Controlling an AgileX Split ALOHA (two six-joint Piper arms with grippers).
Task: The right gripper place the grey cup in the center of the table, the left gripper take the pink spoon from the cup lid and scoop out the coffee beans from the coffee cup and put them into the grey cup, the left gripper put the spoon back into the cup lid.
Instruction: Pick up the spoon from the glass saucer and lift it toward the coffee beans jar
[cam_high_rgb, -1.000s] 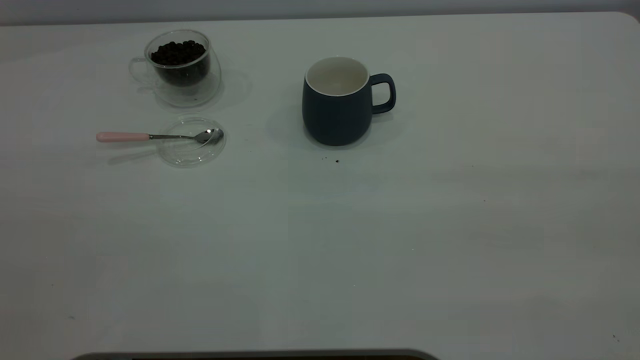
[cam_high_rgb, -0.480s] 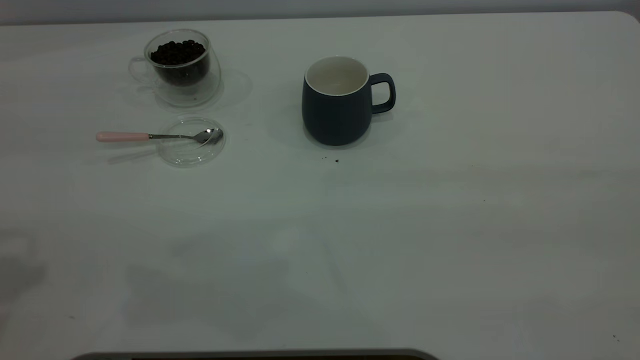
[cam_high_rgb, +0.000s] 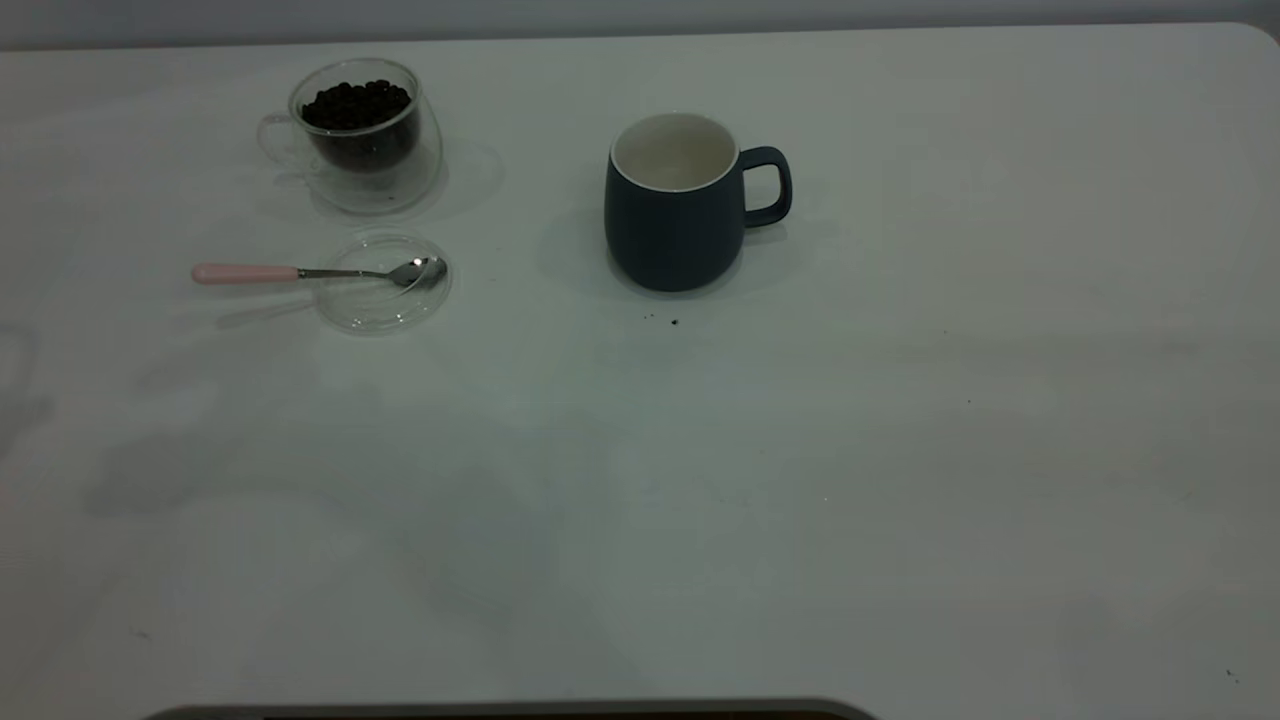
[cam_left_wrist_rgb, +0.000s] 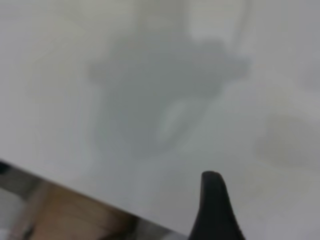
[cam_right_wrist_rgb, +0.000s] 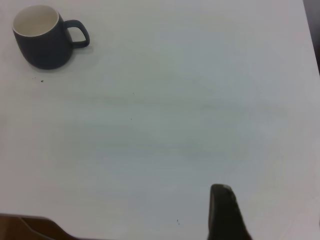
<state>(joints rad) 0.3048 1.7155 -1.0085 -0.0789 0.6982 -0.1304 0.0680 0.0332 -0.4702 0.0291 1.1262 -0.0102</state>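
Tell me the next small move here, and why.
Probably bring the left hand toward the pink spoon. The grey cup already stands upright and empty near the table's middle, the spoon lies across the cup lid, and no hand is near either.

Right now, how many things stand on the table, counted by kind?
Cups: 2, the grey cup and the coffee cup holding coffee beans
Lids: 1, the cup lid
Spoons: 1, the pink spoon
Total: 4
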